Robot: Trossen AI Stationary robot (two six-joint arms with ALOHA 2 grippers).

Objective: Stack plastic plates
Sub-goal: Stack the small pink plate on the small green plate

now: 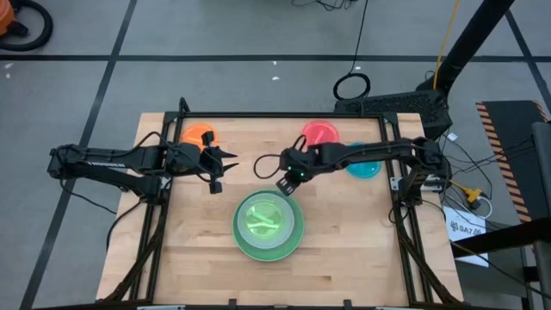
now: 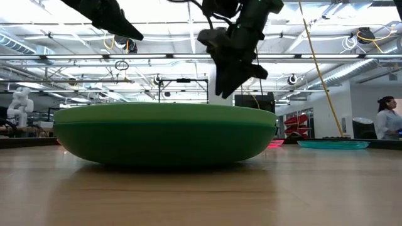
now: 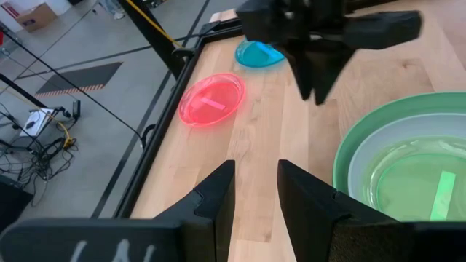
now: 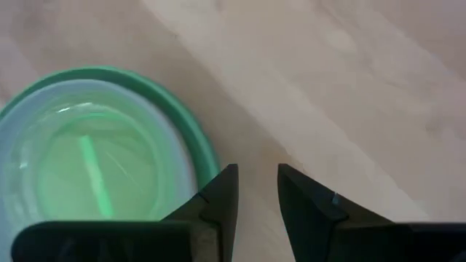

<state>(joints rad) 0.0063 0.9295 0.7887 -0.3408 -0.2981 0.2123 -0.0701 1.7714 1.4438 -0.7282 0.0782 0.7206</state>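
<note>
A stack of plates [image 1: 269,226] sits at the table's middle near side: a large green plate under a pale one, with a small yellow-green plate inside. The stack [image 3: 408,175] and its rim [image 4: 191,124] show in both wrist views. An orange plate [image 1: 201,136] lies far left, a red-pink plate [image 1: 320,133] far centre, and a blue plate [image 1: 364,168] to the right. My left gripper [image 1: 220,170] hovers left of the stack, its fingers [image 3: 255,191] slightly apart and empty. My right gripper [image 1: 287,183] hangs above the stack's far edge, slightly open [image 4: 256,191] and empty.
A black frame runs around the table's edges [image 1: 284,114]. Bare wood lies on the near left and near right sides of the stack. In the low view a person [image 2: 388,119] stands far off in the room behind the table.
</note>
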